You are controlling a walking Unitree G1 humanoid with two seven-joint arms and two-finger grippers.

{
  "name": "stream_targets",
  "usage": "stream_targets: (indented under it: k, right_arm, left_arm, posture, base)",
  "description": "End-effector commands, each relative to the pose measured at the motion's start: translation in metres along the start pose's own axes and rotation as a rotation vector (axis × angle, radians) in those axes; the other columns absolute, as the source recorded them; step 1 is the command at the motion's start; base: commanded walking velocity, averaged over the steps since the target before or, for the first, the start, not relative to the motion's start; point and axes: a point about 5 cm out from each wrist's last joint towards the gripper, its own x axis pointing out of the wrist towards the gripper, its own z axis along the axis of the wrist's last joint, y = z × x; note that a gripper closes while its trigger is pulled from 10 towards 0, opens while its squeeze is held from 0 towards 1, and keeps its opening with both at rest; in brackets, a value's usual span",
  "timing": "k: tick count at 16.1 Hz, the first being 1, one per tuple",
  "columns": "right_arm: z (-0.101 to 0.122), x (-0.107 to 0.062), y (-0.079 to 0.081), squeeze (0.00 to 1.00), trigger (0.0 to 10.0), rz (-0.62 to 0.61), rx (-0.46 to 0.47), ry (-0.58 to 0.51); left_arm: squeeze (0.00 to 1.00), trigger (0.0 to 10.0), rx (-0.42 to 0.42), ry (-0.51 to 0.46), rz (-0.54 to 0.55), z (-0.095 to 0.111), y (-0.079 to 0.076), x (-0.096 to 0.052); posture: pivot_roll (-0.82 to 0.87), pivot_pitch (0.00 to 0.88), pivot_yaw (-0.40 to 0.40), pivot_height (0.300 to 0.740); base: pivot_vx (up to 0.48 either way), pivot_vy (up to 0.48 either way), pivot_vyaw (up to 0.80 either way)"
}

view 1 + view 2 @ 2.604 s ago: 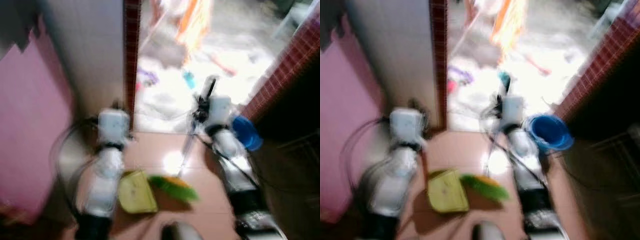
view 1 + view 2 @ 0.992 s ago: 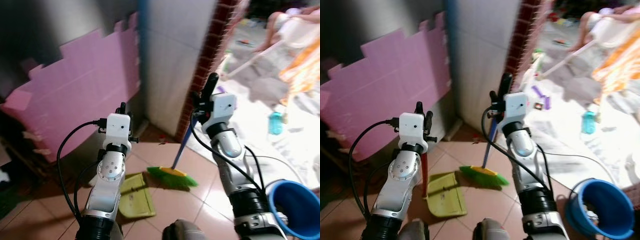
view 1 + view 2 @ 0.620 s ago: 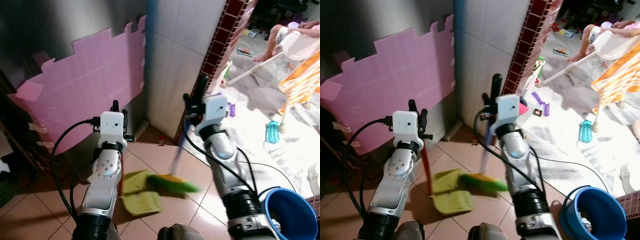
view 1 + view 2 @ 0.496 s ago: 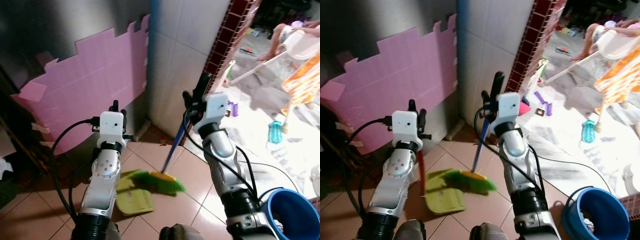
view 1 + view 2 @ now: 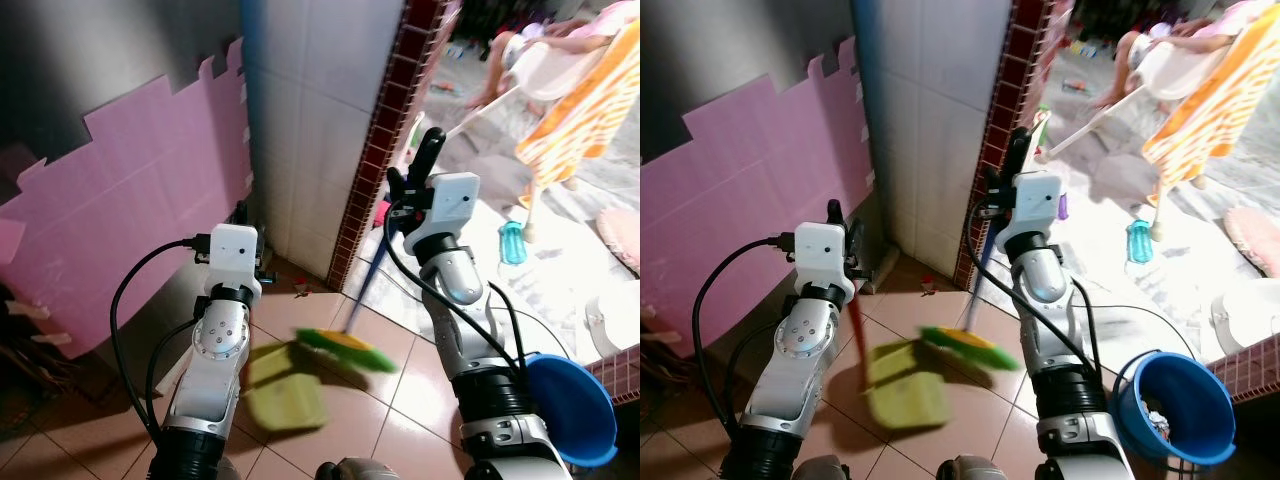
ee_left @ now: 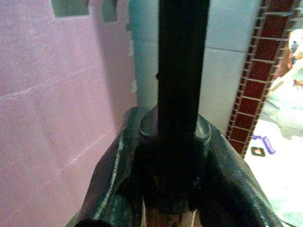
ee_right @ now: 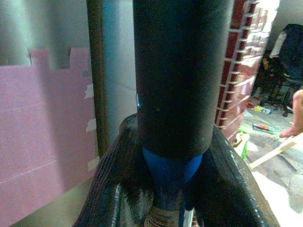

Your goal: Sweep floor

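**Broom and dustpan at the doorway corner: where I expected trouble**

The tiled floor (image 5: 400, 400) ran up to a white wall and a red brick pillar (image 5: 992, 150), with pink foam panels (image 5: 120, 190) beside them. My right gripper (image 7: 170, 189) was pinched around the blue broom (image 5: 970, 340), its green head low over the tiles. My left gripper (image 6: 173, 175) was pressed around the dustpan (image 5: 905, 395) handle, pan just beside the bristles. I judged a wide stroke could strike the pillar or knock the blue bucket (image 5: 1170, 405). Smaller still, the debris (image 5: 300, 290) near the wall might scatter past the pan.
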Motion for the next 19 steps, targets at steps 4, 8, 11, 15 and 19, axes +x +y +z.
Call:
stream_targets:
  k: [4,8,11,15,19]
  right_arm:
    - [0.01,0.005,0.003,0.0,10.0,0.002,0.02,-0.046]
    - [0.01,0.006,0.003,0.0,10.0,0.007,0.02,-0.046]
    - [0.01,0.006,0.003,0.0,10.0,0.005,0.02,-0.047]
    - [0.012,0.007,0.0,0.0,10.0,-0.003,0.017,-0.054]
    - [0.03,0.013,-0.004,0.0,10.0,0.003,0.058,-0.064]
  left_arm:
    - [0.0,10.0,-0.001,-0.057,0.005,0.011,-0.001,0.002]
    - [0.0,10.0,0.002,-0.053,0.002,0.011,-0.001,0.002]
    - [0.0,10.0,-0.009,-0.038,0.006,0.009,-0.002,0.002]
    - [0.0,10.0,0.001,-0.027,0.013,0.006,-0.004,0.002]
    - [0.0,10.0,0.017,-0.013,0.063,0.002,-0.005,0.002]
  posture:
    - [-0.05,0.057,-0.084,0.74]
    - [-0.05,0.058,-0.085,0.74]
    - [-0.05,0.058,-0.085,0.74]
    - [-0.04,0.064,-0.082,0.74]
    - [-0.05,0.093,-0.11,0.74]
  base:
    - [0.416,0.0,0.0]
    - [0.437,0.0,0.0]
    - [0.287,0.0,0.0]
    - [0.0,0.0,0.0]
    - [0.0,0.0,0.0]
